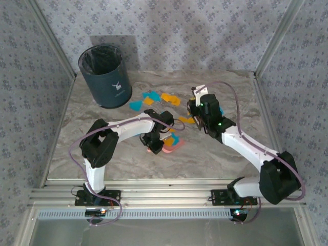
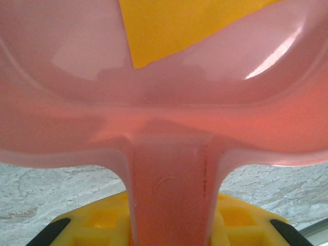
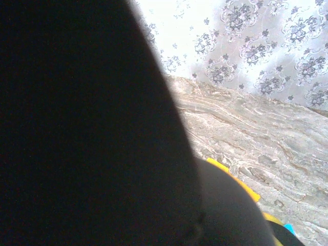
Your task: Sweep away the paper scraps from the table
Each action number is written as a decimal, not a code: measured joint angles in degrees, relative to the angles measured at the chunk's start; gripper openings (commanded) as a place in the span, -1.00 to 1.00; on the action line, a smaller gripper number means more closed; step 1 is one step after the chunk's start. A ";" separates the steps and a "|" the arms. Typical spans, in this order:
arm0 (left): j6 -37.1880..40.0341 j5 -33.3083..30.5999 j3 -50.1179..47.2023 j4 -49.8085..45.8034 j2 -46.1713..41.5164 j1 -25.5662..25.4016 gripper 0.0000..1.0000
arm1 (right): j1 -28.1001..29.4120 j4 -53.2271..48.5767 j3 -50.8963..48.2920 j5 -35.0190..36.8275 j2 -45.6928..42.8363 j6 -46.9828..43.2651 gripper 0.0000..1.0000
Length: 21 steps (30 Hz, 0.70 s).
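Note:
The paper scraps [image 1: 160,98], orange and teal, lie in a loose cluster on the marble table [image 1: 92,128] at mid-back, with another orange one [image 1: 186,119] near the right gripper. My left gripper [image 1: 153,145] is shut on the handle [image 2: 171,195] of a pink dustpan [image 1: 171,146] resting on the table. A few scraps lie in the dustpan, one of them a large orange piece [image 2: 179,25]. My right gripper [image 1: 197,110] is shut on a dark brush [image 3: 92,128], just right of the cluster. One yellow finger [image 3: 237,180] peeks out beside the brush.
A dark grey bin [image 1: 104,77] with a black liner stands at the back left of the table. Patterned walls and aluminium rails [image 1: 154,196] enclose the table on all sides.

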 measured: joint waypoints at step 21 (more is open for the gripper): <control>-0.11 0.17 0.39 0.22 0.00 0.04 -1.00 | 2.97 -3.72 1.44 -8.07 3.37 -3.82 -1.00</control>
